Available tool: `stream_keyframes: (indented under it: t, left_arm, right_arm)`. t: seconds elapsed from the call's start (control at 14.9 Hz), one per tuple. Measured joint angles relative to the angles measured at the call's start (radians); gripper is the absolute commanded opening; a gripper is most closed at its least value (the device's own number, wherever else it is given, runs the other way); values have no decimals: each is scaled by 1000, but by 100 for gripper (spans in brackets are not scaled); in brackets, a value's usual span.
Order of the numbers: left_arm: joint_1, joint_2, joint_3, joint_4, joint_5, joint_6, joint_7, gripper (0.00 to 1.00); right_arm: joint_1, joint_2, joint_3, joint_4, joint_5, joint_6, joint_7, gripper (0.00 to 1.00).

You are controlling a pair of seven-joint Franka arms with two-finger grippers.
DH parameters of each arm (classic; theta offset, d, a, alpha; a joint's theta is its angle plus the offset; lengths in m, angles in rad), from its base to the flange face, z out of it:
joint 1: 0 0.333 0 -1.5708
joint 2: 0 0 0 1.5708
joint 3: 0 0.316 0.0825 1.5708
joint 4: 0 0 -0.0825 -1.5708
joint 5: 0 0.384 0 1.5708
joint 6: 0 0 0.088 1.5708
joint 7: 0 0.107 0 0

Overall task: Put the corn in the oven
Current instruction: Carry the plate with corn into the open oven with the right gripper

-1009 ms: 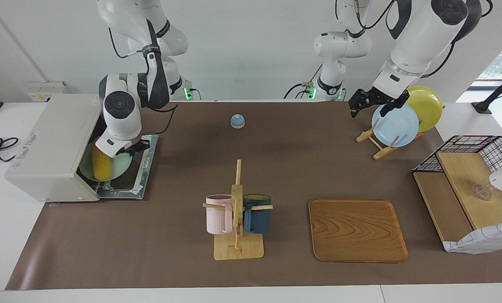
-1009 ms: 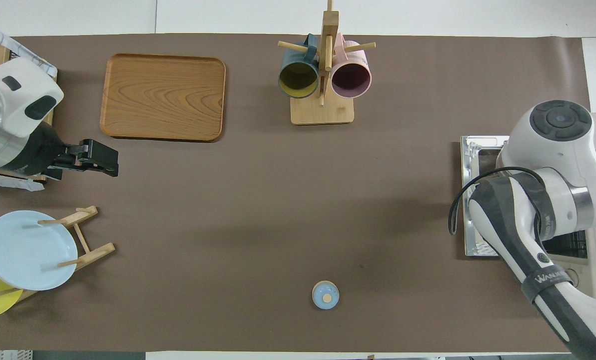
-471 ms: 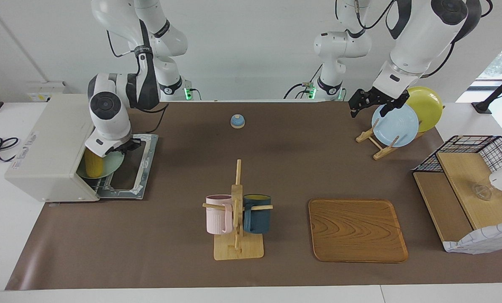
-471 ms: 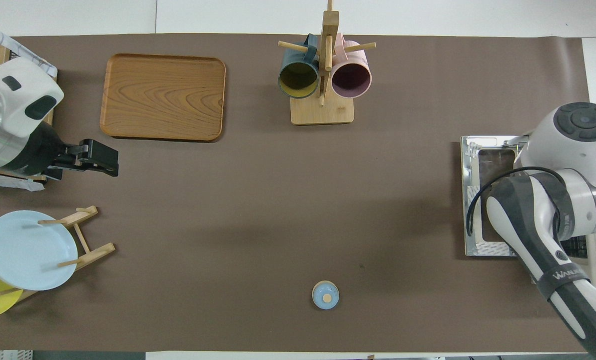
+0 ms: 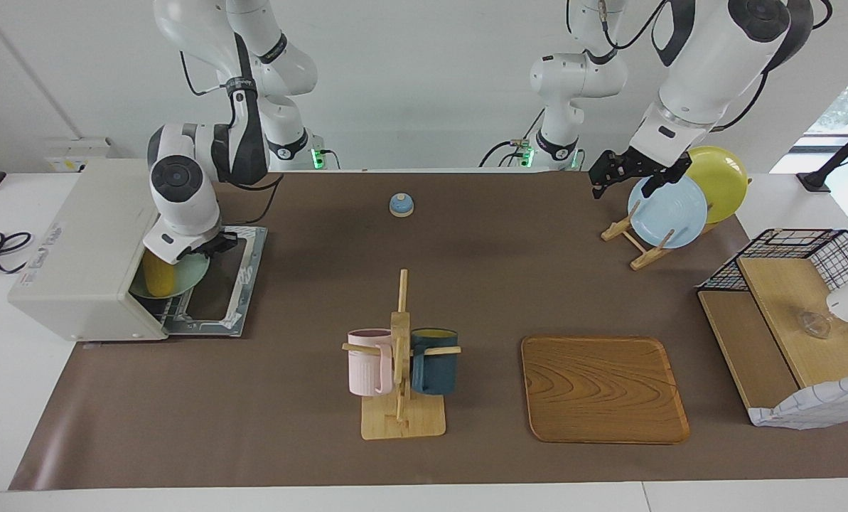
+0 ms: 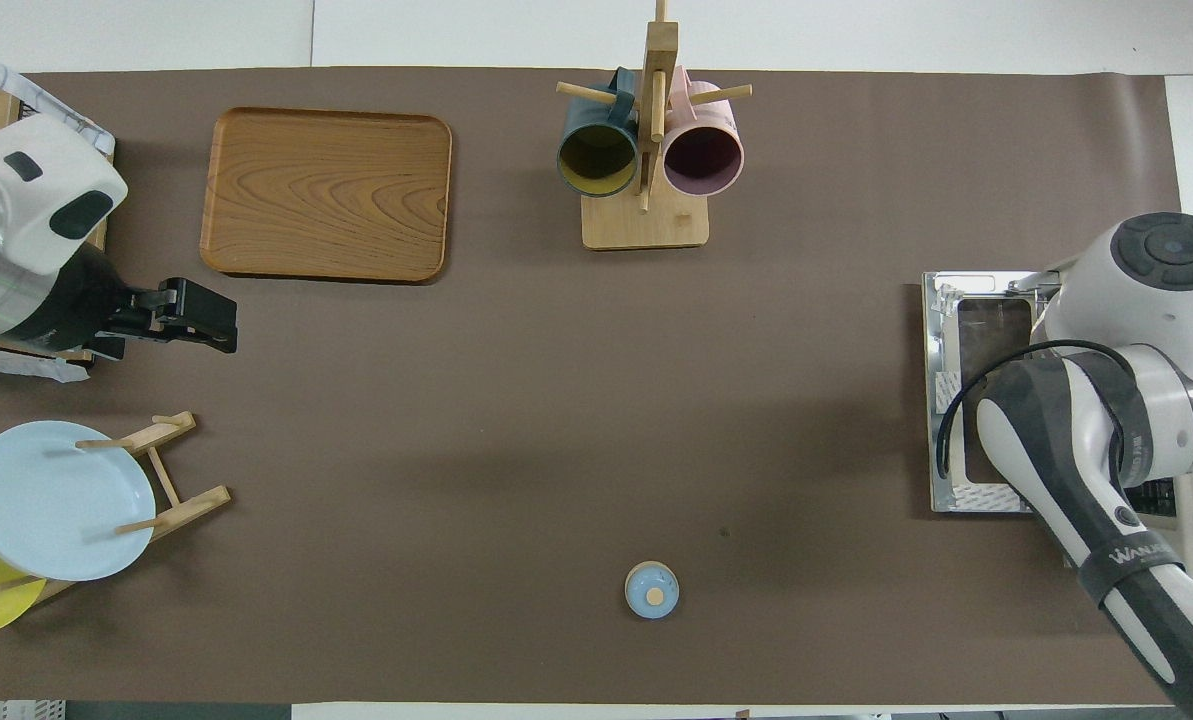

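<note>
The corn (image 5: 158, 274), firm and apt to roll, rode a plate (image 5: 190, 274) pinched by the right fingers (image 5: 214, 247); left fingers (image 5: 633, 174) wide.

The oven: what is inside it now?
In the oven, whose door lies open, a pale green plate carries the corn on the wire rack. The right gripper grips the plate's rim. The oven's housing hides the plate's inner part.

My right gripper (image 5: 214, 247) is occupying the oven (image 5: 86, 252) mouth, over the lowered door (image 5: 228, 284); the pale green plate (image 5: 185, 277) carrying the corn (image 5: 158, 274) is filling the opening. The mat's middle is lying open between the bell (image 5: 401, 205) and the mug rack (image 5: 401, 355). My left gripper (image 5: 626, 171) is hanging between the plate rack (image 5: 651, 235) and the wooden tray, jaws spread.
</note>
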Motion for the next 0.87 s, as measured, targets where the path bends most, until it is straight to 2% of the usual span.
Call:
stream_keyframes:
  t: [0.07, 0.13, 0.47, 0.67, 0.87]
  left_arm:
    - [0, 0, 0, 0, 0, 1, 0, 100]
    - [0, -1, 0, 0, 0, 1, 0, 100]
    - [0, -6, 0, 0, 0, 2, 0, 100]
    - [0, -6, 0, 0, 0, 2, 0, 100]
    - [0, -6, 0, 0, 0, 2, 0, 100]
  right_arm:
    - [0, -1, 0, -2, 0, 0, 0, 0]
    - [0, -1, 0, -4, 0, 0, 0, 7]
    - [-1, -1, 1, -13, 1, 1, 0, 18]
    - [-5, -1, 1, -12, 1, 1, -1, 33]
    - [-5, -4, 1, -3, 1, -1, -24, 35]
